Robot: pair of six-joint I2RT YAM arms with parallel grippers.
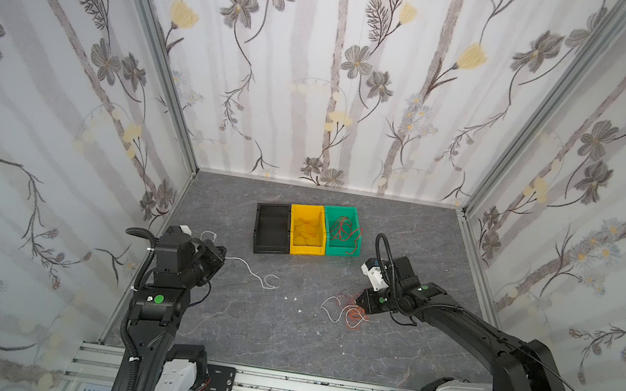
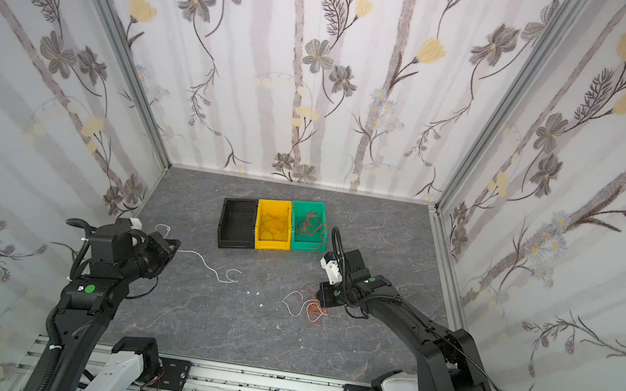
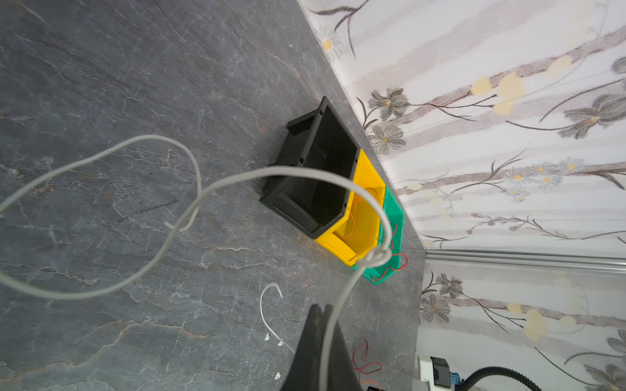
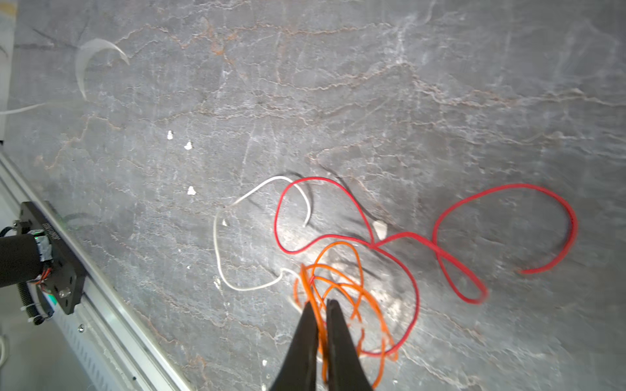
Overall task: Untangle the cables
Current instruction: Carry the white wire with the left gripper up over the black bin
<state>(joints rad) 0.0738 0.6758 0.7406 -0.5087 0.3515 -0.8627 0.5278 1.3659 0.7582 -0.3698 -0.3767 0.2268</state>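
Observation:
My left gripper (image 3: 321,307) is shut on a white cable (image 3: 294,172), which rises from the jaws to a knot and hangs in loops; in both top views its free end (image 1: 254,278) (image 2: 213,272) trails on the table right of the gripper (image 1: 221,260) (image 2: 174,248). My right gripper (image 4: 321,303) (image 1: 359,304) (image 2: 319,296) is low over a small tangle (image 1: 348,313) (image 2: 307,307). Its jaws stand close around an orange cable (image 4: 338,270). A red cable (image 4: 406,237) and another white cable (image 4: 230,270) lie looped beside it.
Three bins stand in a row at the back: black (image 1: 271,249), yellow (image 1: 307,251) holding orange cables, green (image 1: 341,251) holding red cables. Small white scraps (image 1: 293,299) dot the grey table. Patterned walls enclose three sides; a metal rail (image 1: 316,390) runs along the front.

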